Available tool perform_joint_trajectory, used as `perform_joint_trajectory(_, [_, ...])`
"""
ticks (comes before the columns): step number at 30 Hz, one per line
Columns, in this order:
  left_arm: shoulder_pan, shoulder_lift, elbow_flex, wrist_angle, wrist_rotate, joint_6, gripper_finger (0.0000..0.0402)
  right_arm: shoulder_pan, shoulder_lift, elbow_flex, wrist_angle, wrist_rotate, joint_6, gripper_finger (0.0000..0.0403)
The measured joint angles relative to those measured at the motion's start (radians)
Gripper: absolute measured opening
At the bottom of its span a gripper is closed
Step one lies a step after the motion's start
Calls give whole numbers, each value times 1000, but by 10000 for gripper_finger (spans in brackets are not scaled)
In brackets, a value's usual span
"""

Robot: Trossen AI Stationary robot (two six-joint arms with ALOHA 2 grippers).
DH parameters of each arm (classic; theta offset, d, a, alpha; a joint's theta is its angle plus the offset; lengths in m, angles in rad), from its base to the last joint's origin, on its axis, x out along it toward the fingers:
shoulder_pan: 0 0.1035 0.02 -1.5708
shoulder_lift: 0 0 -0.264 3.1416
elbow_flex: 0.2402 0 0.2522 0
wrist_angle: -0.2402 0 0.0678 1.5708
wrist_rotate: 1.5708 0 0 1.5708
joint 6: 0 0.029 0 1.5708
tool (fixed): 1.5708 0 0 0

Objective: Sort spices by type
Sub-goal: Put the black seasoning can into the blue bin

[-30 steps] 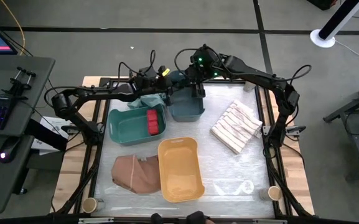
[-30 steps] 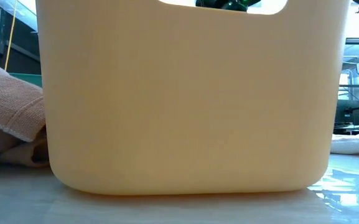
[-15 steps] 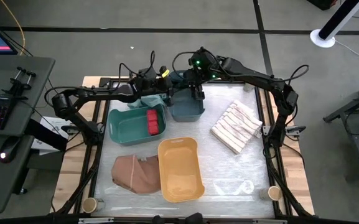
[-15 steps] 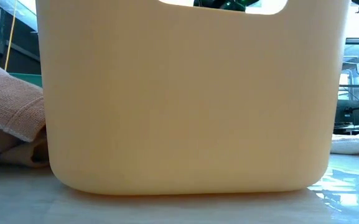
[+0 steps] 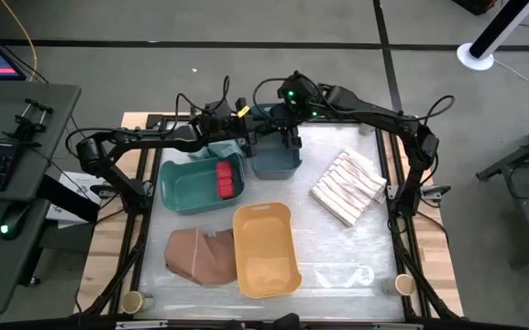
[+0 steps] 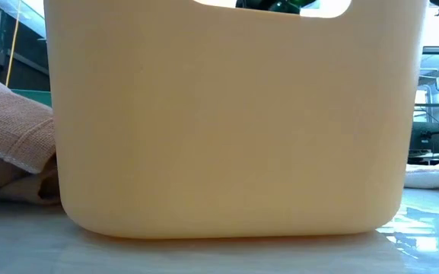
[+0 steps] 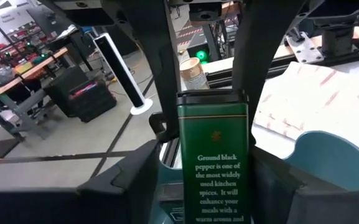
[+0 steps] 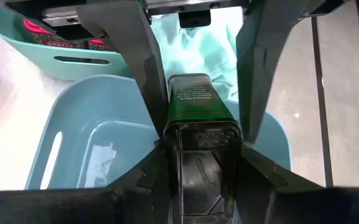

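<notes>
- Spices: green black-pepper tin (image 8: pixel 198 102) sits between R gripper (image 8: pixel 195 118) fingers, over the blue bin (image 8: pixel 73 143) at the far side of the table; R fingers press both its sides, clamped on it.
- L wrist view shows the same pepper tin (image 7: pixel 213 165) upright, label readable, standing between L gripper (image 7: pixel 211 124) fingers with a gap on each side – L looks let go, fingers apart.
- Vs 1 s ago: L gripper (image 5: pixel 238 117) and R gripper (image 5: pixel 285 124) hardly shifted in high view, both still meet near the blue bin's (image 5: pixel 273 158) far-left corner.
- Red boxy spices (image 5: pixel 225 180) lie in the green bin (image 5: pixel 191 185), same spot as before.
- Yellow bin (image 5: pixel 266 249), tan cloth (image 5: pixel 200 254), striped cloth (image 5: pixel 347 187), teal cloth (image 5: pixel 225 147): no change.
- Low view: yellow bin's wall (image 6: pixel 234 122) fills nearly all, same as before.
</notes>
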Motion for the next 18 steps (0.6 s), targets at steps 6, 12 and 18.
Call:
perform_joint_trajectory(6, [-2,-18,1,-35,-9,0,220,-9,2,0,-2,6,-1,124])
perform_joint_trajectory(12, [-5,-43,1,-82,21,-10,233,-20,1,0,-7,44,-5,124])
perform_joint_trajectory(18, [-11,-64,2,-226,-109,17,234,-27,3,-1,-18,55,-10,124])
